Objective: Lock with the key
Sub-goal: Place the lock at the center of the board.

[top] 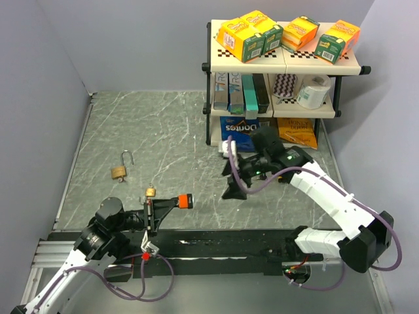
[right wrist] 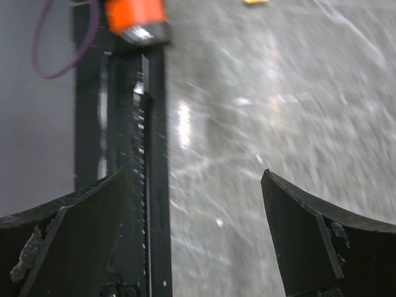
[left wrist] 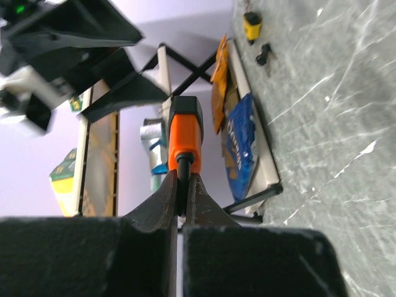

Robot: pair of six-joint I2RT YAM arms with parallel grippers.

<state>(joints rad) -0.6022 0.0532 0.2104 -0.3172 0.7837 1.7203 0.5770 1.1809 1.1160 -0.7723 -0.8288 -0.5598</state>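
Observation:
A brass padlock (top: 119, 172) lies on the grey table at the left with its shackle swung open. My left gripper (top: 171, 202) reaches rightward high over the table's front, shut on the orange-headed key (top: 185, 201). In the left wrist view the fingers (left wrist: 162, 201) pinch the key's dark stem, and its orange head (left wrist: 185, 130) sticks out beyond them. A second small brass lock (top: 150, 191) sits just behind that gripper. My right gripper (top: 230, 179) hangs open to the right of the key, holding nothing. Bare table and the black base rail show between its fingers (right wrist: 297, 229) in the right wrist view.
A three-tier shelf (top: 208, 65) with boxes, a paper roll and snack bags stands at the back right. Grey walls close in the table (top: 163, 124) on the left and behind. The black base rail (top: 222, 245) runs along the near edge.

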